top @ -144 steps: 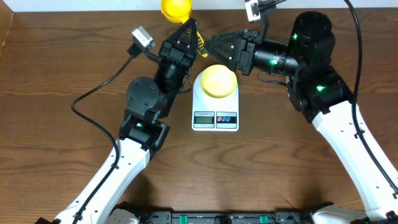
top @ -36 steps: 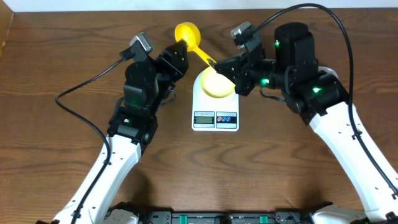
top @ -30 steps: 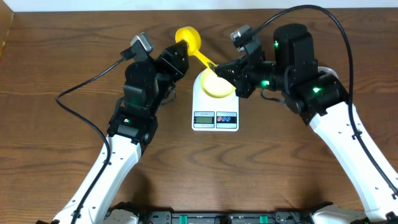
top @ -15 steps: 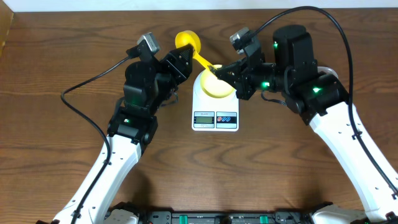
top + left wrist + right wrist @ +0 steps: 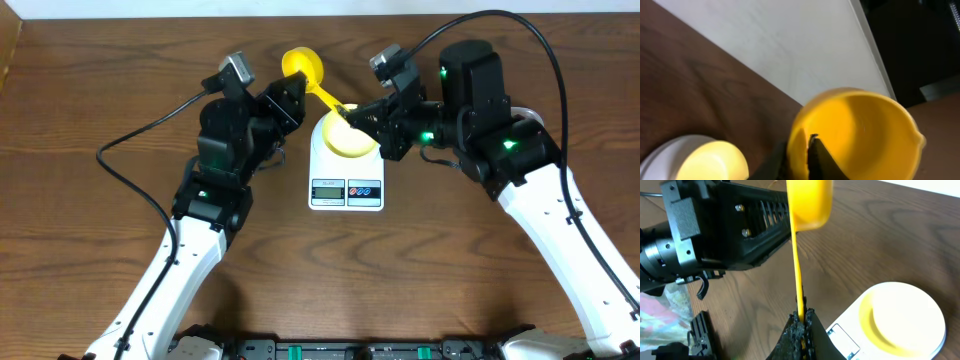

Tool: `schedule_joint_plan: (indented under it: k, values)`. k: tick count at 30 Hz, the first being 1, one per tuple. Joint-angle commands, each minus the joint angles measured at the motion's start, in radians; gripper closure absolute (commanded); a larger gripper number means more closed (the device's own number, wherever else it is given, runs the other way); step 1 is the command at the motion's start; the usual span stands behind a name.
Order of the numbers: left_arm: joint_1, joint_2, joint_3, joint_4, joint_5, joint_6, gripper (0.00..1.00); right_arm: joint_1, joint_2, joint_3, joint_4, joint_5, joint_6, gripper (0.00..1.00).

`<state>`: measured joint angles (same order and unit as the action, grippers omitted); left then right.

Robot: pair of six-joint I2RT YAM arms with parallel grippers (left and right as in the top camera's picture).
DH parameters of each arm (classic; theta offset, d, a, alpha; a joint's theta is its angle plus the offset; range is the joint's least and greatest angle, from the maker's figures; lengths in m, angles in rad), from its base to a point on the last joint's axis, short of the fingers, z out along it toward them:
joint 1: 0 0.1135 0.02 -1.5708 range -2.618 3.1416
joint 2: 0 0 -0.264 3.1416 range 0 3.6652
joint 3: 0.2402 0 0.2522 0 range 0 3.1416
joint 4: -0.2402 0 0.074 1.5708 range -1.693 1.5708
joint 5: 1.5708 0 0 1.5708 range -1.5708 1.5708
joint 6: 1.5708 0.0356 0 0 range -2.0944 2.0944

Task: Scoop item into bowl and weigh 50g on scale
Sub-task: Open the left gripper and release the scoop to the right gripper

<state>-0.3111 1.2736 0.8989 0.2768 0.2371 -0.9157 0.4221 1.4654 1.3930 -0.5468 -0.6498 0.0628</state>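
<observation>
One scale [image 5: 346,203] stood on the one worktop [image 5: 80,250], carrying one display [image 5: 328,188] and three buttons [image 5: 364,188]. There was one pale yellow bowl [image 5: 350,140] and one bright yellow scoop [image 5: 303,68]. Two tools were counted, the left tool [image 5: 800,155] and the right tool [image 5: 801,322], and two black cables [image 5: 140,150].

Bowl [image 5: 352,141] on scale [image 5: 346,190], scoop [image 5: 303,68] behind.

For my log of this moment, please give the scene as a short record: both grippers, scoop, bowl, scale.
left gripper: closing on the rim of the yellow measuring scoop
right gripper: shut on the scoop's handle end
scoop: held by the right gripper, cup empty
pale yellow bowl: on the scale, empty
scale: white, on the wooden table
</observation>
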Motion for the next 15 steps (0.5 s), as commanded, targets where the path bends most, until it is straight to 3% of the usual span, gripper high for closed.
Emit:
schedule_joint_plan:
  k: [1, 6, 8, 13, 15]
  values:
    - [0.000, 0.000, 0.016, 0.022, 0.017, 0.013, 0.90, 0.003, -0.007, 0.013, 0.003, -0.015, -0.010, 0.99]
    - [0.000, 0.000, 0.016, 0.069, 0.017, 0.013, 0.93, 0.003, -0.009, 0.013, 0.004, -0.015, 0.005, 0.99]
    - [0.000, 0.000, 0.016, 0.068, 0.017, 0.014, 0.93, 0.003, -0.013, 0.013, 0.008, -0.015, 0.036, 0.94]
    - [0.000, 0.000, 0.016, 0.069, 0.017, 0.012, 0.93, 0.002, -0.020, 0.013, 0.043, -0.014, 0.125, 0.61]
    - [0.000, 0.000, 0.016, 0.069, 0.013, -0.027, 0.93, 0.000, -0.027, 0.013, 0.061, -0.014, 0.141, 0.54]
